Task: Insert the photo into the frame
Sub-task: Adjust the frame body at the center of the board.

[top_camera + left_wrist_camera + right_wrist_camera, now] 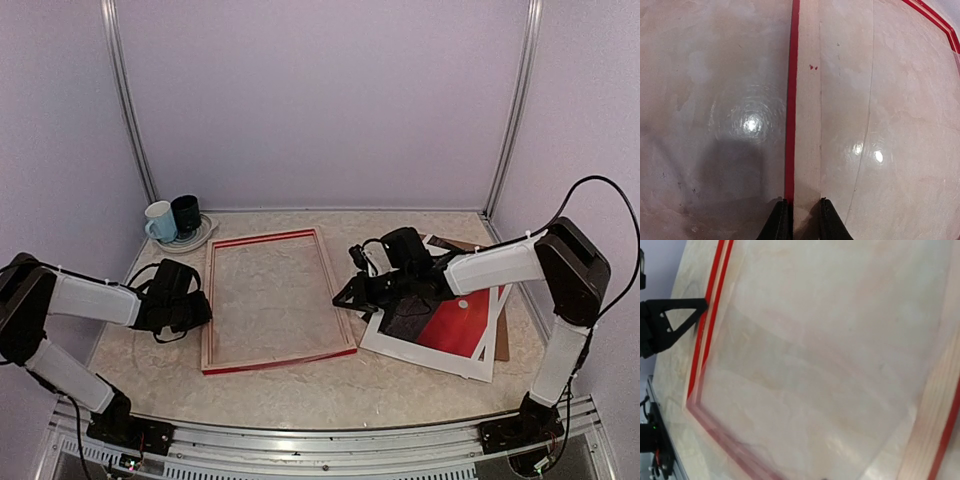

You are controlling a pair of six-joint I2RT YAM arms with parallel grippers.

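Note:
The frame [280, 358], red-fronted with pale wood sides, lies flat at the table's middle. My left gripper [205, 310] is at its left rail. In the left wrist view the gripper [805, 212] straddles the rail [807, 100] with both black fingers pressed against its sides. My right gripper [345, 296] hovers at the frame's right rail. Its fingers are out of the right wrist view, which shows the blurred frame [935, 410] and the left gripper's finger [680, 315]. The photo [465, 325], red with a white sun, lies face up to the right, partly under the right arm.
A brown backing board [502, 335] lies under the photo at the right. Two mugs, one pale blue and one dark, stand on a plate [200, 238] at the back left. Walls close in the table on three sides.

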